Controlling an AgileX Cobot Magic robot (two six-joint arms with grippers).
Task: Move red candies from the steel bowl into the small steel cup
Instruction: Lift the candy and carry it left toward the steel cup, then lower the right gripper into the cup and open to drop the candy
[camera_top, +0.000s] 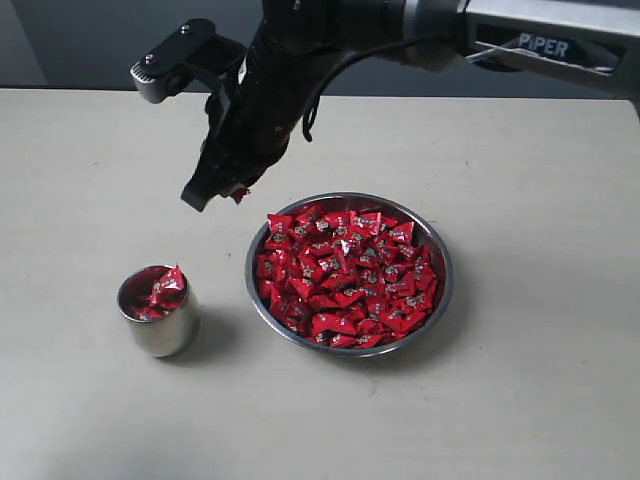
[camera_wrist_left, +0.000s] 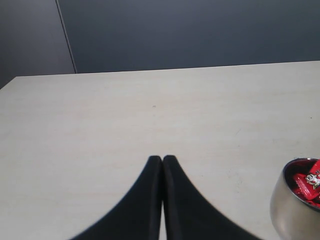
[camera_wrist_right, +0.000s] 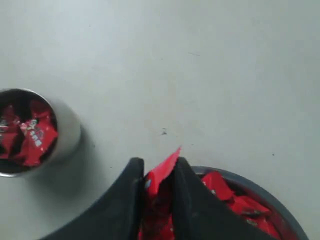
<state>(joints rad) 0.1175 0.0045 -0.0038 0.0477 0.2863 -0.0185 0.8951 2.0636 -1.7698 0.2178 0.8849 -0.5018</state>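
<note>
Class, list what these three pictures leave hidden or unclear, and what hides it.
Exterior view: how many red candies fill the small steel cup; its wall hides the lower ones.
Left wrist view: the edge cuts off the cup.
Right wrist view: most of the steel bowl, behind the right gripper and past the edge.
Exterior view: the left gripper is out of frame.

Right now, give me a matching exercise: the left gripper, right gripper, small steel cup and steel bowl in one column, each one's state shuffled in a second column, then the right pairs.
Column one:
1. left gripper
2. right gripper
3. small steel cup
4. steel bowl

Column two:
A. heaped with red candies
B. shut on one red candy, raised in the air
C. shut, nothing between its fingers
D. holds only a few candies

Pairs: 1-C, 2-B, 3-D, 4-A
</note>
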